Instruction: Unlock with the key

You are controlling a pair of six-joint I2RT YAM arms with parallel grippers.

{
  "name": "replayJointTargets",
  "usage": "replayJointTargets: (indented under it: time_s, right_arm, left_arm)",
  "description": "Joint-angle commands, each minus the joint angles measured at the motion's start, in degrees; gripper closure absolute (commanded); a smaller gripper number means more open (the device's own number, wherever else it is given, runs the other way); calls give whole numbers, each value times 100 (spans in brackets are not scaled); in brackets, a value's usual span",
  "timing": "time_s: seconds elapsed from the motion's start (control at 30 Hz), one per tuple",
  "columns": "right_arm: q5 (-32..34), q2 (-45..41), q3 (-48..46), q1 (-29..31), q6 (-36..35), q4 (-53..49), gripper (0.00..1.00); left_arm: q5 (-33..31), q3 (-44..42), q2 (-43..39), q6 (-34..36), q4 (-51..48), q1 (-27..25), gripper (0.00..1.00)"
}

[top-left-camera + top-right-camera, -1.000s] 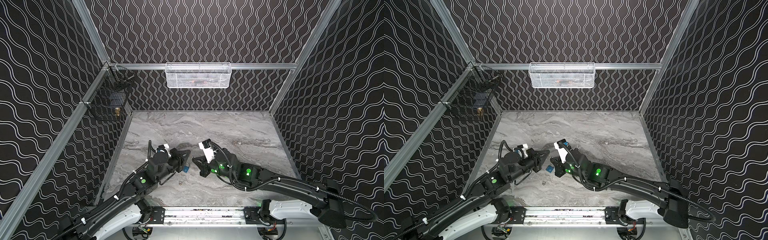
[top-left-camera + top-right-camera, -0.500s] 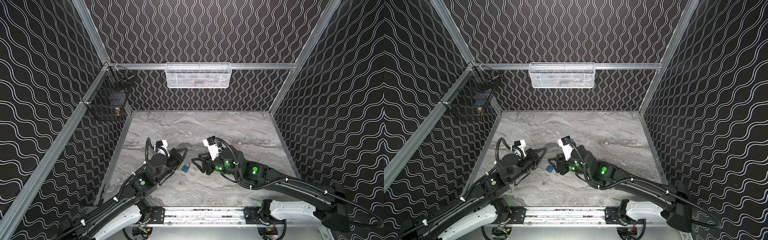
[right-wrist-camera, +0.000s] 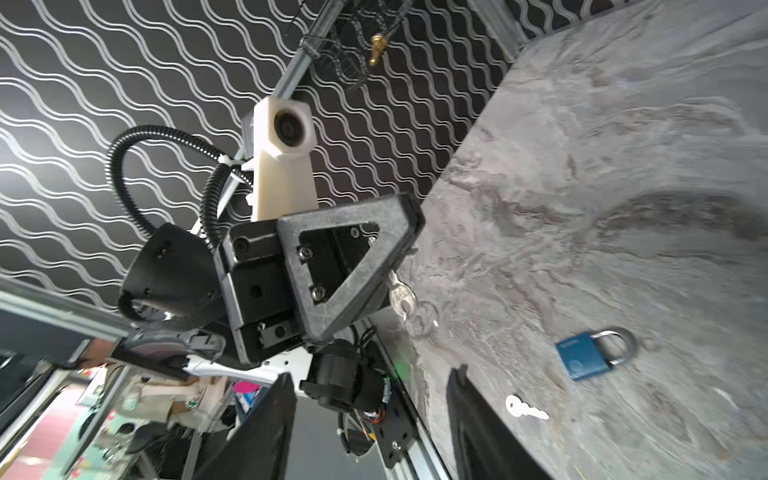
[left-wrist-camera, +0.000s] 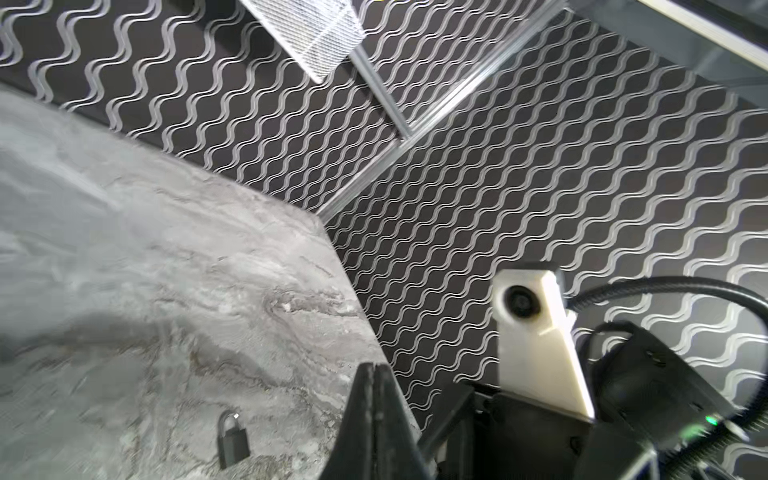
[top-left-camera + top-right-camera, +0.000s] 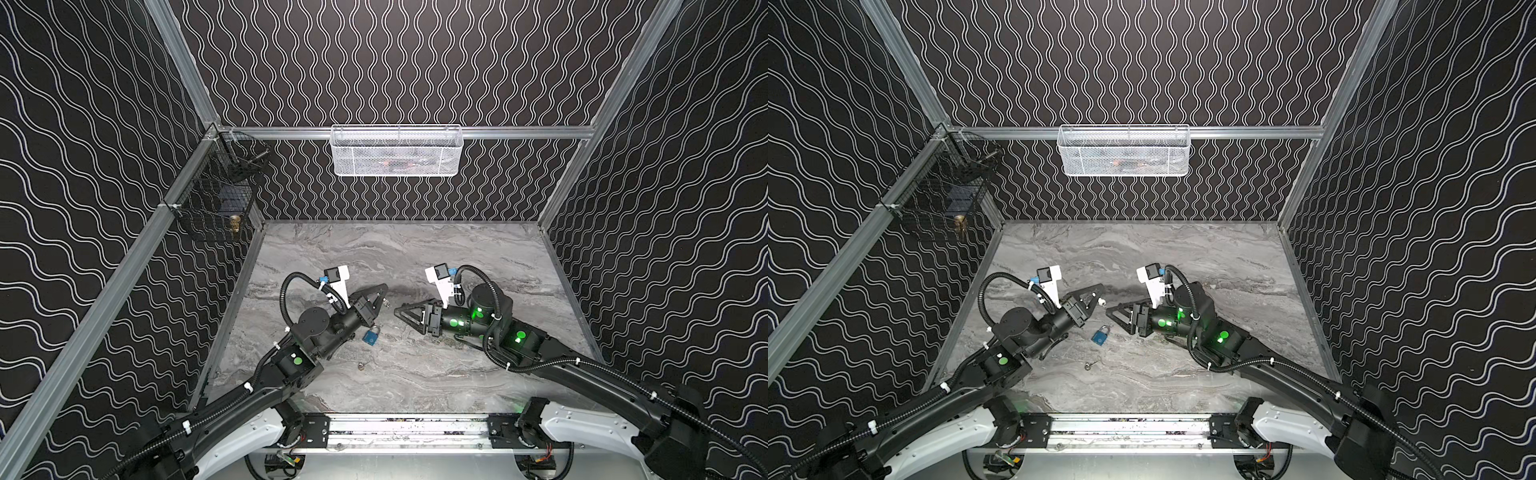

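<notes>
Left pincer (image 5: 384, 289) is pinched tight on a small silver key (image 3: 400, 296). The key's bow and split ring hang out below the fingers, and its blade is hidden between them. Right pincer (image 5: 399, 311) stands apart with nothing in it, its tip pointing at the left one across a small gap.

The padlock (image 5: 371, 336) lies flat on the marble table (image 5: 436, 253), with a blue body and a silver shackle that looks seated in the body. Seen in both top views, the left pincer hangs at about 12 o'clock from it and the right pincer's tip at about 2 o'clock; neither touches it. A second key (image 5: 361, 365) lies loose on the table at about 7 o'clock from the padlock, near but apart.

The padlock sits near the front middle, well away from the side walls, with the front rail at 6 o'clock. Open marble stretches toward 12 o'clock. The left arm's wrist crowds its 9 o'clock side.

The padlock's keyhole cannot be made out. In the blurred left wrist view the padlock reads dark rather than blue.
</notes>
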Motion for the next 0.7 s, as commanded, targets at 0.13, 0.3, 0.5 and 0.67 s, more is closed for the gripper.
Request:
replayJointTargets:
  time_s: [0.13,0.3,0.5,0.67]
  right_arm:
    - [-186,228,115,-61,182,792,44]
    - [-322,424,170,-96,225,1082,47]
    - [-464,498,102,-107,257,1398,56]
    - [-547,555,34,-113,305,1547,66]
  left_arm:
    - [310,-14,88,319,952,-3,100]
    - [463,-17,189,253,1236,4,100]
    - [570,65,223,230,1266,4,100]
    - [583,102,195,268,1218,4,100]
